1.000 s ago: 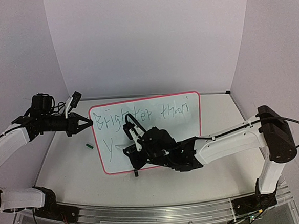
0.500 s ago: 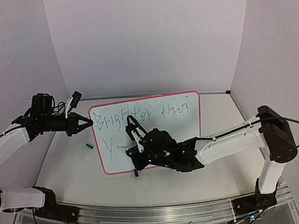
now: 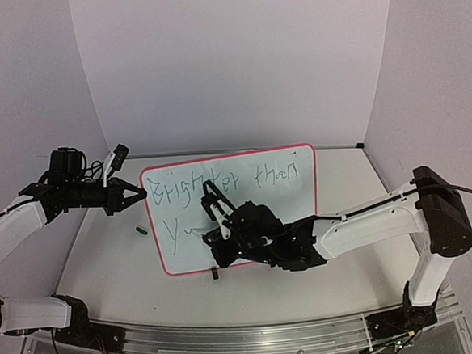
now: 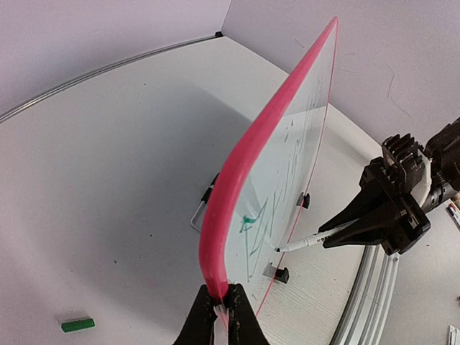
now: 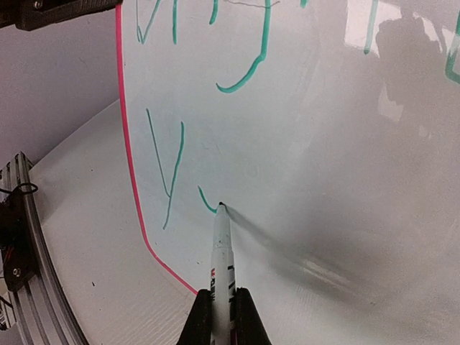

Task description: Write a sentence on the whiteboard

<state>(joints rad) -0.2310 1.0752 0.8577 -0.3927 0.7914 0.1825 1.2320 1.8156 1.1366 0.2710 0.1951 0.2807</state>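
Note:
The whiteboard (image 3: 291, 209) stands tilted on the table, white with a thin red-pink frame (image 4: 248, 162). The sentence (image 3: 220, 180) in green reads "Brighter than" on the top line. Below it are a "y" (image 5: 169, 176) and a short curved stroke (image 5: 206, 201). My left gripper (image 3: 144, 193) is shut on the board's left edge, its jaws pinching the frame (image 4: 223, 305). My right gripper (image 5: 221, 313) is shut on a white marker (image 5: 221, 248). The marker's tip touches the board at the end of that stroke. The left wrist view shows the marker (image 4: 309, 241) too.
A green marker cap (image 3: 141, 229) lies on the table left of the board, and it shows again (image 4: 77, 325) in the left wrist view. Two black clips (image 4: 282, 274) sit on the board's lower edge. A wire stand (image 4: 201, 210) is behind it. A metal rail (image 3: 231, 333) runs along the near edge.
My right gripper has shifted a little to the right with the marker, leaving a short green stroke after the "y". The left arm and board have not moved.

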